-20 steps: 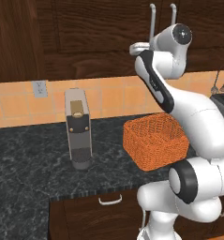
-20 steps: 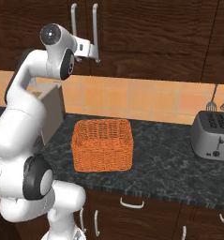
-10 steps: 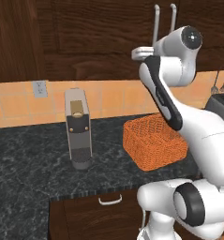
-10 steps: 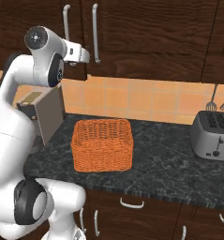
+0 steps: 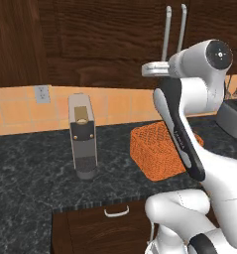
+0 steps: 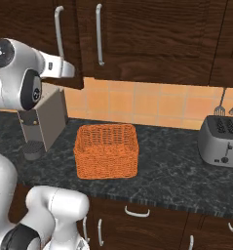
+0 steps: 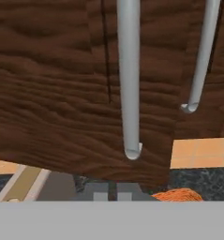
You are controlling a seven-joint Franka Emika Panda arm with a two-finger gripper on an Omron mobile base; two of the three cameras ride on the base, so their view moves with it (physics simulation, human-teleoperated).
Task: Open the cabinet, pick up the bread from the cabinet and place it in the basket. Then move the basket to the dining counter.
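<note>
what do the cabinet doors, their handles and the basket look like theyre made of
Cabinet: dark brown wood or a wood-look veneer, going by the wavy grain; fairly matte. Handles: smooth silver-grey bars, probably brushed metal, with soft highlights. Basket: orange woven wicker or similar fibre, with a criss-cross weave texture on its walls.

Coffee machine (image 5: 83, 135): grey upright body, dark front panel with a small brass-coloured plate near the top, standing on the black speckled granite worktop (image 5: 30, 168), left of centre and close to the back wall. In the right base view it sits at the far left of the worktop (image 6: 176, 171).

Toaster (image 6: 221, 141): silver, slots on top, dark lever on its near face, at the right end of the worktop against the backsplash.

Backsplash (image 6: 137, 105): orange-beige tiles. White wall outlet (image 5: 41, 94) set in it, left of the coffee machine.

Hanging utensils (image 6: 227, 103) on the wall above the toaster.

Low drawer unit (image 5: 115, 223) under the worktop, dark wood, short silver handles.
</note>
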